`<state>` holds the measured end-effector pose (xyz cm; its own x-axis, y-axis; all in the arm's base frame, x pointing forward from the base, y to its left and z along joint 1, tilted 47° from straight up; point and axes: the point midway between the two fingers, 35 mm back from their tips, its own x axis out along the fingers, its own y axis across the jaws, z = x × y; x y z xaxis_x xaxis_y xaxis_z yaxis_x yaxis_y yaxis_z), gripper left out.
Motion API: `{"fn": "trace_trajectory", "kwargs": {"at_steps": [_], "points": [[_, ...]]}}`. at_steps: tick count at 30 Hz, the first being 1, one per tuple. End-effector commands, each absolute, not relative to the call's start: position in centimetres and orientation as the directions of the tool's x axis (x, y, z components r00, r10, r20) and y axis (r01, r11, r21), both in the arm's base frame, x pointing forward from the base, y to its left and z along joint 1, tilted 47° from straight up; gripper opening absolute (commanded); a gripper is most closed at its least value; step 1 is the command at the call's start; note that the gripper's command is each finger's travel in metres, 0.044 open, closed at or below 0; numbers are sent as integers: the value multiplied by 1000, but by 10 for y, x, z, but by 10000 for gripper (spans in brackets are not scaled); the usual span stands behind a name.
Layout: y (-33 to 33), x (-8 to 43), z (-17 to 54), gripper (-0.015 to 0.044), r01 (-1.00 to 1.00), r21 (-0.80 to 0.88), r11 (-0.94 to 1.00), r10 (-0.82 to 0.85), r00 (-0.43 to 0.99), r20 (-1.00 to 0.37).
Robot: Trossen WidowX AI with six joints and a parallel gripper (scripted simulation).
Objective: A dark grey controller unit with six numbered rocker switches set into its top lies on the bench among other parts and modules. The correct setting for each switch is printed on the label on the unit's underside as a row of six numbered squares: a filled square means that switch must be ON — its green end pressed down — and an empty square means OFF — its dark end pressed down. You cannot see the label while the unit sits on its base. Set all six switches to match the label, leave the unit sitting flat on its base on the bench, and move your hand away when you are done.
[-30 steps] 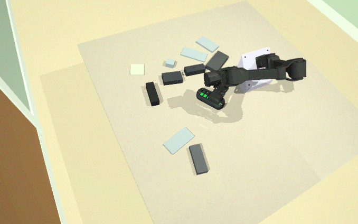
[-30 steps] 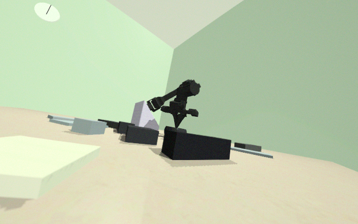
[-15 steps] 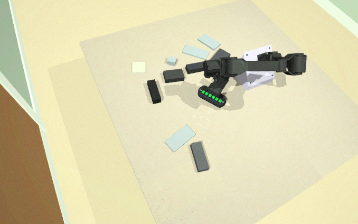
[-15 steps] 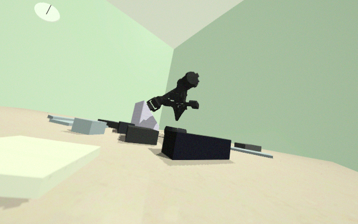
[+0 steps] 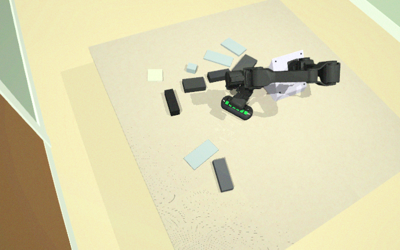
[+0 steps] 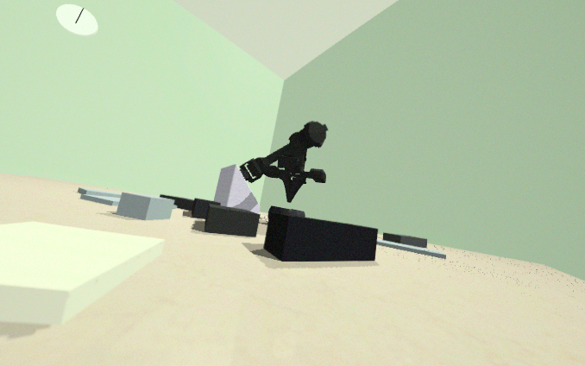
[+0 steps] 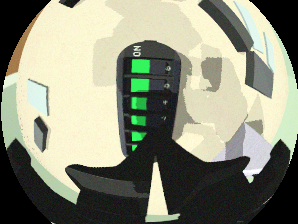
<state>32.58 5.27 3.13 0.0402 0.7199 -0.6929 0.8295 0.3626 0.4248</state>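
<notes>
The dark grey controller unit (image 5: 236, 114) (image 6: 286, 211) (image 7: 150, 102) sits on its base on the bench, switches up, partly behind a black block in the exterior view. In the wrist view the upper two rockers show broad bright green patches; the third and fourth show bright and darker green. The lower two are partly covered by the fingers. I cannot surely tell each rocker's setting. The underside label is hidden. My gripper (image 5: 238, 104) (image 6: 289, 200) (image 7: 154, 132) is shut and empty, pointing down. Its tips hang above the unit, apart from it in the exterior view.
A black block (image 5: 172, 102) (image 6: 330, 239), two dark blocks (image 5: 194, 84) (image 5: 217, 75) and a grey one (image 5: 246, 62) lie around the unit. Pale plates (image 5: 218, 58) (image 5: 233, 46) (image 5: 201, 154), a small pale cube (image 5: 191, 68), a cream tile (image 5: 154, 75) and a long grey block (image 5: 223, 174) lie farther out.
</notes>
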Motion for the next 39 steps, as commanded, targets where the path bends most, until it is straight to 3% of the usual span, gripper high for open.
{"fn": "trace_trajectory", "kwargs": {"at_steps": [1, 32, 39], "points": [[58, 323, 25, 0, 837, 416, 357, 723, 35, -690], [73, 324, 12, 0, 837, 416, 356, 724, 35, -689], [40, 322, 43, 0, 837, 416, 357, 723, 35, -690]]}}
